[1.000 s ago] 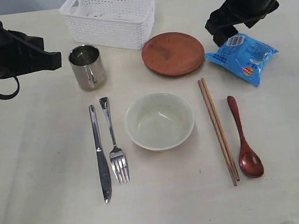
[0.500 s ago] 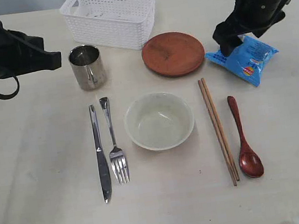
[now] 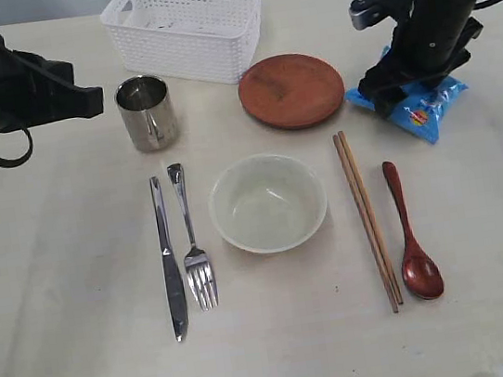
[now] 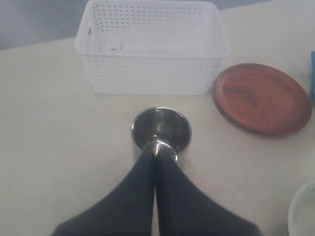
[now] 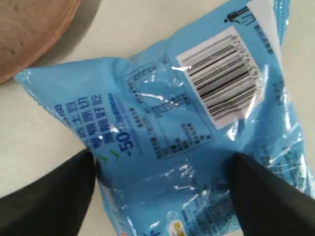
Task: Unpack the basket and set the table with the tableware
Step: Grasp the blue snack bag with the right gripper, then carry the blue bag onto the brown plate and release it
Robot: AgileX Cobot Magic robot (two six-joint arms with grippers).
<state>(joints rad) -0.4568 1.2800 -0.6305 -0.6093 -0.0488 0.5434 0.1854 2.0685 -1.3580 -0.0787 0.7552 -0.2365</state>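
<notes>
The white basket stands at the back of the table. In front of it are the steel mug and the brown plate. Nearer lie the knife, fork, cream bowl, chopsticks and wooden spoon. My left gripper is shut and empty, its tips just left of the mug. My right gripper is open and low over the blue snack packet, one finger on each side of it.
The basket's inside looks empty in the left wrist view. The plate's rim lies close to the packet's corner. Bare tabletop stretches along the front and the left side.
My right arm has come down and forward onto the blue packet, its open fingers now straddling it. The left arm and all the tableware have stayed still.
</notes>
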